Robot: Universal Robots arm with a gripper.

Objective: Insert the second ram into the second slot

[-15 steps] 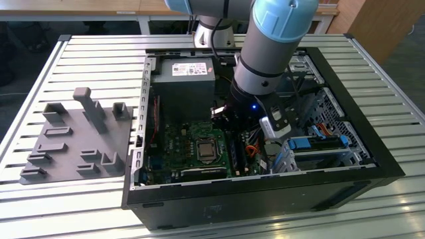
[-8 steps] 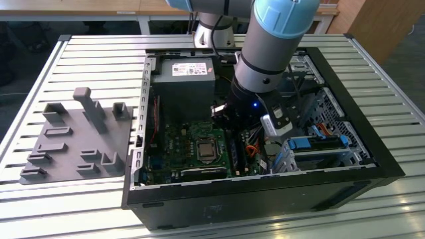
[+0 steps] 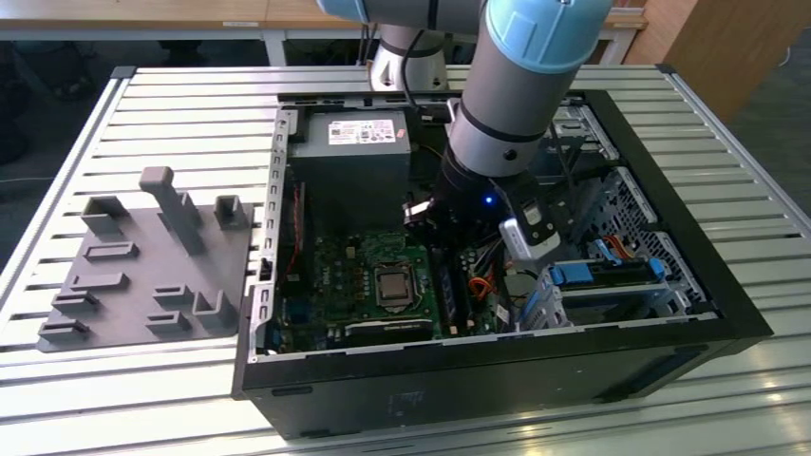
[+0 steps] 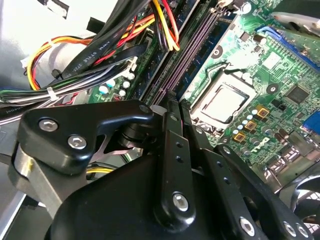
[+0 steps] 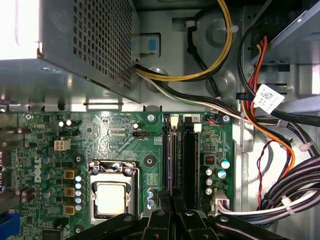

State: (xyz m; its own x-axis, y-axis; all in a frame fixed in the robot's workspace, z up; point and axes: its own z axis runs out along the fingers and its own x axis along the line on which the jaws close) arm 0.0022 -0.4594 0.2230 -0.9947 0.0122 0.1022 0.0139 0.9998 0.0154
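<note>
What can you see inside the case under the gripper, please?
The motherboard with its memory slots and processor socket, plus cables beside it. The gripper covers one end of the slots.

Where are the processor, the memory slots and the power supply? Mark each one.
processor (image 5: 111,198): first wrist view, metal lid's middle.
memory slots (image 5: 189,160): first wrist view, one slot's middle.
power supply (image 3: 348,180): exterior view, gray top face.

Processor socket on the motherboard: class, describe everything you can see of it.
The processor socket is square: a pale, flat metal plate framed by a shiny steel clamp with a wire lever. It lies flat on the green motherboard, nothing mounted on top, beside the long memory slots but not touching them.
</note>
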